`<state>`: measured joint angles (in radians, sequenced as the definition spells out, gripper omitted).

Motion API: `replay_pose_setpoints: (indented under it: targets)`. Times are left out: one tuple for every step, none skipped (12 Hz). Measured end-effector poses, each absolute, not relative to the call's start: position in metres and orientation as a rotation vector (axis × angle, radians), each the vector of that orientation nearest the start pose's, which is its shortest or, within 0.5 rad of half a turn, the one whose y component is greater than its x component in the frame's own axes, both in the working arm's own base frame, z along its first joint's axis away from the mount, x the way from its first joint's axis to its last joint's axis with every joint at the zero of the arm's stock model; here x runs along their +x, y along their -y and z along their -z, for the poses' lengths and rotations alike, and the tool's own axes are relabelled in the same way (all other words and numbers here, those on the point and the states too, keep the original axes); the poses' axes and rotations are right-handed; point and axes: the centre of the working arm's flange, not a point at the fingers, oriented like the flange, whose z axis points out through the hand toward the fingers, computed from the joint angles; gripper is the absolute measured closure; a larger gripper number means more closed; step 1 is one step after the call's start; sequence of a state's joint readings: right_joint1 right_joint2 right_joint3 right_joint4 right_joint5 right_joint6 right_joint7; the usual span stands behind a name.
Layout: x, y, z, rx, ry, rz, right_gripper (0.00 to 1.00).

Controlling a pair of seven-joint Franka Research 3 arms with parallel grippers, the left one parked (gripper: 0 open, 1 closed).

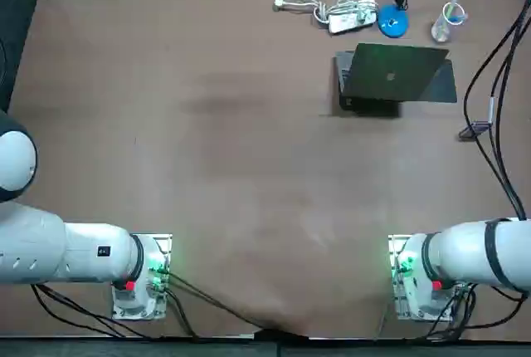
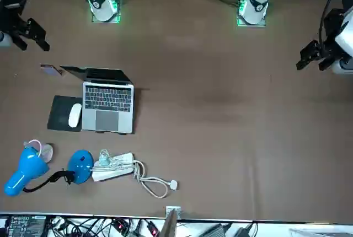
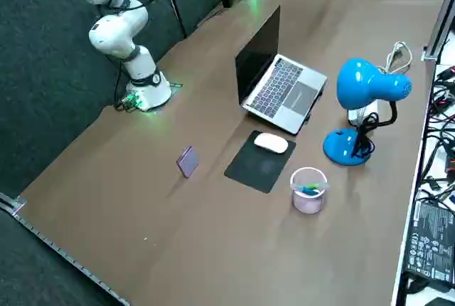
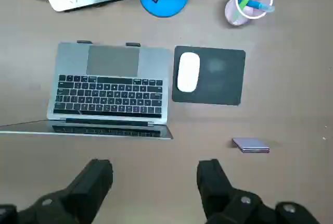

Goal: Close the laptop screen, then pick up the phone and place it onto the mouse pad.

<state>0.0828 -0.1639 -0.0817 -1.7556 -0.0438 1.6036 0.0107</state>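
Top view: the laptop (image 1: 390,75) stands open at the far right of the bench (image 1: 207,166), lid raised with its back to the camera. The phone (image 1: 474,131) lies on the bare bench, nearer the robot than the laptop and off to the laptop's right. Both arms' bases and first links show here. Front view: keyboard and trackpad are exposed and the lid leans back toward the robot. The dark mouse pad (image 2: 65,113) lies just beside the laptop, with a white mouse (image 2: 74,115) on it. The phone (image 2: 51,70) sits apart from the pad, on the robot's side of it. A blue lamp (image 2: 27,171) and a white power strip (image 2: 113,166) lie along the far edge. Right side view: the lid is roughly upright. The phone (image 3: 188,161) rests near one corner of the pad (image 3: 259,162), not touching it. A clear cup (image 3: 308,190) stands close to the pad's far end. Right wrist view: the right gripper (image 4: 155,168) hangs high over the bench, fingers spread wide and holding nothing. Laptop, pad and phone (image 4: 251,145) all lie below it, untouched.
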Motion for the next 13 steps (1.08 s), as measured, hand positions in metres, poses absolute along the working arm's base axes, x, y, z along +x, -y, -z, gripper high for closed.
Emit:
replay_pose_setpoints:
  targets:
    - [0.506,0.007,-0.626,-3.172,-0.012,0.015,0.0]
    - [0.506,0.007,-0.625,-3.172,-0.012,0.011,0.0]
    - [0.506,0.007,-0.624,-3.172,-0.012,0.005,0.0]
    - [0.506,0.006,-0.621,-3.169,-0.009,-0.019,0.0]
    - [0.507,0.003,-0.618,-3.157,-0.005,-0.035,0.0]
    - [0.508,-0.002,-0.615,-3.143,0.004,-0.055,0.0]
    - [0.508,-0.007,-0.61,-3.135,0.014,-0.086,0.0]
    - [0.509,-0.012,-0.603,-3.13,0.027,-0.128,0.0]
    - [0.511,-0.018,-0.596,-3.124,0.041,-0.162,0.0]
    - [0.513,-0.024,-0.59,-3.11,0.049,-0.184,0.01]
    - [0.514,-0.029,-0.583,-3.085,0.053,-0.206,0.01]
    - [0.515,-0.034,-0.575,-3.06,0.049,-0.231,0.1]
    - [0.515,-0.038,-0.567,-3.041,0.034,-0.256,0.23]
